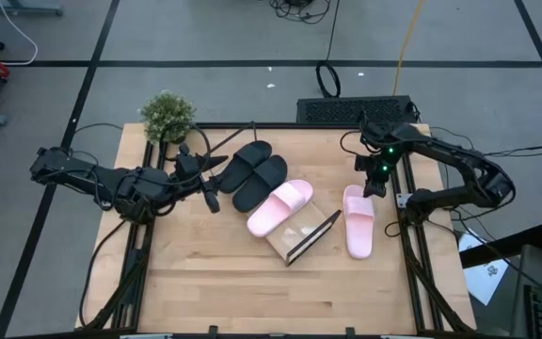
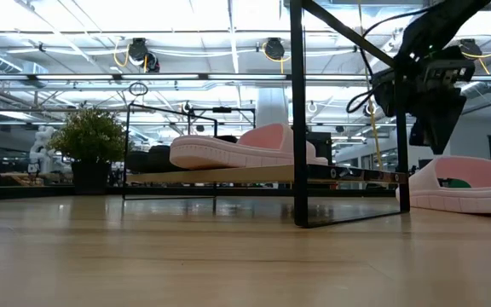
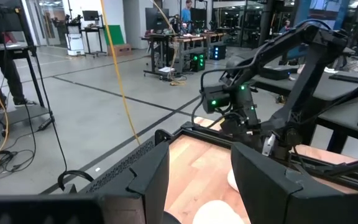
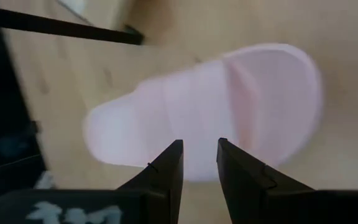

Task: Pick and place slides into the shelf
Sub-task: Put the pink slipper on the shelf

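Two black slides (image 1: 257,174) lie side by side on the shelf, near its far edge. One pink slide (image 1: 280,207) rests sole-down on the light-wood shelf (image 1: 301,235), which stands on black wire frames (image 2: 299,111). The other pink slide (image 1: 358,219) lies sole-down on the table near the right edge. My right gripper (image 1: 376,181) hovers above this slide's far end (image 4: 197,118), fingers pointing down, narrowly open and empty; the low view shows it clear of the slide (image 2: 471,183). My left gripper (image 1: 211,193) is open and empty, just left of the black slides.
A small potted plant (image 1: 167,118) stands at the table's far left corner. A black keyboard-like panel (image 1: 356,108) lies beyond the far edge. Bare wood (image 1: 215,273) stretches across the near half of the table. People and benches show in the room behind.
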Action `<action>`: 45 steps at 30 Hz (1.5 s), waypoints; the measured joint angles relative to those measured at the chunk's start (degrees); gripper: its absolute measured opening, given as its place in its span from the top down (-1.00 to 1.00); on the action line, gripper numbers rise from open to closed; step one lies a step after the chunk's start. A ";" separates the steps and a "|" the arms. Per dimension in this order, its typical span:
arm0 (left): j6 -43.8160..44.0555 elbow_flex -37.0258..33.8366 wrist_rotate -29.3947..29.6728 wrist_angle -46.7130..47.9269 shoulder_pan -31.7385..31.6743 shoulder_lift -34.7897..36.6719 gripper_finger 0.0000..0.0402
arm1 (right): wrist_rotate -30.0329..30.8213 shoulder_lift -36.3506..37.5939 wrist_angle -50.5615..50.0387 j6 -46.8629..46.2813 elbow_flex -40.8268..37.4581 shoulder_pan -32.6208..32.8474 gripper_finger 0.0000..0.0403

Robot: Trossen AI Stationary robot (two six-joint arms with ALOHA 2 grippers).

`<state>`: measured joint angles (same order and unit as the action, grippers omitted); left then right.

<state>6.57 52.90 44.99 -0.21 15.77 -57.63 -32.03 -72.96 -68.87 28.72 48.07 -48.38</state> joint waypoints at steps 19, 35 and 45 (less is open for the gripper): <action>-0.04 -0.01 0.00 0.13 0.00 0.00 0.12 | -3.31 -7.00 0.95 4.04 -0.02 0.09 0.57; -0.15 -0.01 0.01 0.23 0.00 0.00 0.12 | -1.25 -7.03 4.70 2.41 -1.27 0.11 0.57; -0.13 0.01 0.00 0.26 0.02 0.00 0.12 | -2.42 -7.03 5.59 2.54 -1.58 0.11 0.57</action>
<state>6.44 52.90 44.99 0.05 15.79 -57.63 -34.45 -79.99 -63.28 31.26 46.50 -48.27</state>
